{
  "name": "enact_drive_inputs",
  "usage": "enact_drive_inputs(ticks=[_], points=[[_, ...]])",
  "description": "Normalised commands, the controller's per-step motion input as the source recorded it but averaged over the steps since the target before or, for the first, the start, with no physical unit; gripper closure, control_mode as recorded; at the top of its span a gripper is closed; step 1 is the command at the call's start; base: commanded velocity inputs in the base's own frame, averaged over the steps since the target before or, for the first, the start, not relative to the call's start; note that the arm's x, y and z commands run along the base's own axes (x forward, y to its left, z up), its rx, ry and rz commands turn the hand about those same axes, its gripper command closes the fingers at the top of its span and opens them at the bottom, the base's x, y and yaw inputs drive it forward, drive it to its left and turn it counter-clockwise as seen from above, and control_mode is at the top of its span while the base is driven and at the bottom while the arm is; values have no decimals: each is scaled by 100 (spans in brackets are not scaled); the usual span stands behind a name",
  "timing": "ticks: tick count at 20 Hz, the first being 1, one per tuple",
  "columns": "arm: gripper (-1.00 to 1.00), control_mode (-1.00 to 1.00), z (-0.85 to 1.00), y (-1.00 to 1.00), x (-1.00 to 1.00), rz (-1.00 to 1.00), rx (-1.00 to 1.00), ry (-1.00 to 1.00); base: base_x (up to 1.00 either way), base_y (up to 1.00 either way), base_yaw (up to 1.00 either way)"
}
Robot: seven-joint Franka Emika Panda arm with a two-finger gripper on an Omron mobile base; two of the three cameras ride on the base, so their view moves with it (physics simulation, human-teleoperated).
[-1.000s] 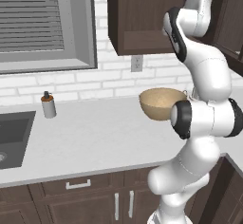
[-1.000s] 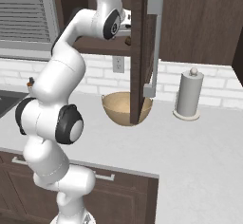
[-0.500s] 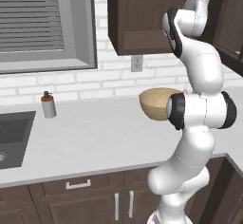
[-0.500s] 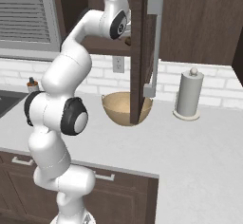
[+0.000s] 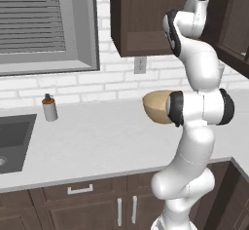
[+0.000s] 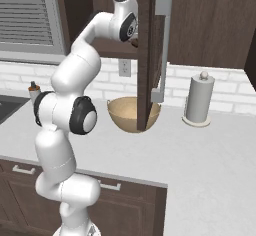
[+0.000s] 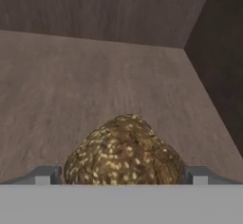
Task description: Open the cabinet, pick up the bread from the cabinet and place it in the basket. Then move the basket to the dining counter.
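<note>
Cabinet (image 6: 150, 55) door already swung open, edge-on toward the right base camera, long silver handle (image 6: 161, 50) facing out. First step done, judging by that.

Arm reaching up into the cabinet interior. Tool (image 7: 122, 176) deep inside, down at shelf level. Bread (image 7: 124, 154) sitting on the wooden cabinet shelf (image 7: 71, 90), right between the two fingertips (image 7: 43, 175), one tip at each side of the roll. Tips look spread to bread width, close against its flanks; cannot tell whether clamped or just straddling, contact edges hidden by the lower band. Bread looks resting on the shelf, not lifted as far as visible. Tiny brown bit at the hand in the right base view, probably the same roll (image 6: 134, 43).

Basket (image 5: 156, 106) on the white worktop (image 5: 97, 141) under the cabinet, near the back wall, partly behind the arm's elbow in the left base view; in the right base view basket (image 6: 128, 114) just behind the lower corner of the open door. Inside looks empty.

Progress call: roughly a third in. Grasp in hand right now. Left: close firmly if not yet closed, lift bread off shelf, back out past the door, drop into basket, then grip basket and carry to dining counter.

Also on worktop: soap dispenser (image 5: 49, 108) by the sink (image 5: 12, 136), paper towel roll (image 6: 198, 100) right of the door.
</note>
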Motion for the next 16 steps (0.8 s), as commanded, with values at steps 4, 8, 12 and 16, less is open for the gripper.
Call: enact_drive_inputs(ticks=[4,8,12,16], points=[[-100,-100,-9,-17,27,0,0,2,0,0,0],[-100,-100,-8,-20,27,0,0,4,0,0,0],[100,-100,-39,-12,22,0,-1,15,0,0,0],[100,-100,-88,22,-1,3,-1,5,0,0,0]])
